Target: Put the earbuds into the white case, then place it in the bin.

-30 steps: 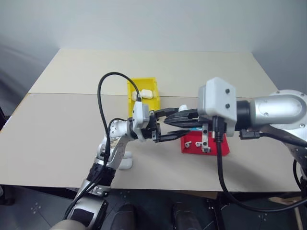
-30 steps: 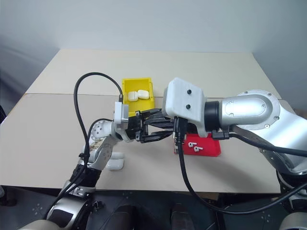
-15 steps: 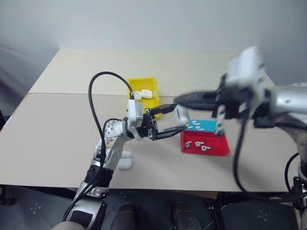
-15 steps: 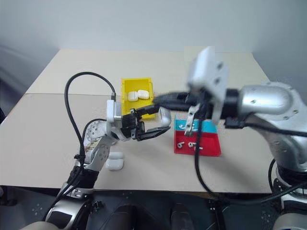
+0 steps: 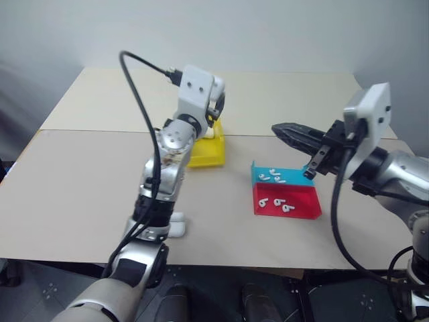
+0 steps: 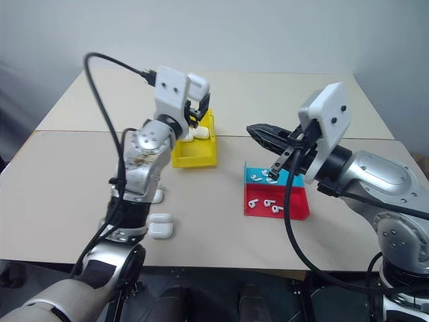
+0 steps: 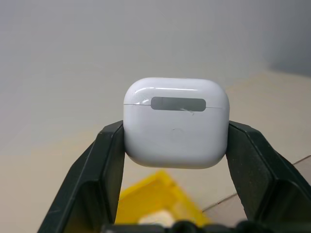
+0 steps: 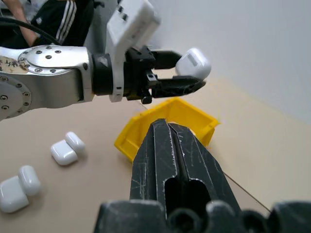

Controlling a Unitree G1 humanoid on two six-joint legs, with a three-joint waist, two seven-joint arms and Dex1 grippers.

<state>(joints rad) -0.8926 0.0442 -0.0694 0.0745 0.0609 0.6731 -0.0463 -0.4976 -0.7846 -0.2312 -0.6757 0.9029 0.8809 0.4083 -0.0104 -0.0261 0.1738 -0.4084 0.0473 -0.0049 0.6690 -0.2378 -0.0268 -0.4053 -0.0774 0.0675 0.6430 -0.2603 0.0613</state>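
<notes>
On the left of a beige table (image 5: 80, 188), two spare white cases (image 6: 161, 226) lie near the front edge, and the left claw (image 8: 187, 73) hangs above the yellow bin (image 5: 204, 151), pinching the white case (image 7: 176, 124) between its two black fingers. Further right, loose earbuds (image 5: 276, 203) lie in a teal-and-red tray (image 5: 295, 209). Above the tray hovers the right claw (image 5: 281, 131), its fingers pressed together and holding nothing.
</notes>
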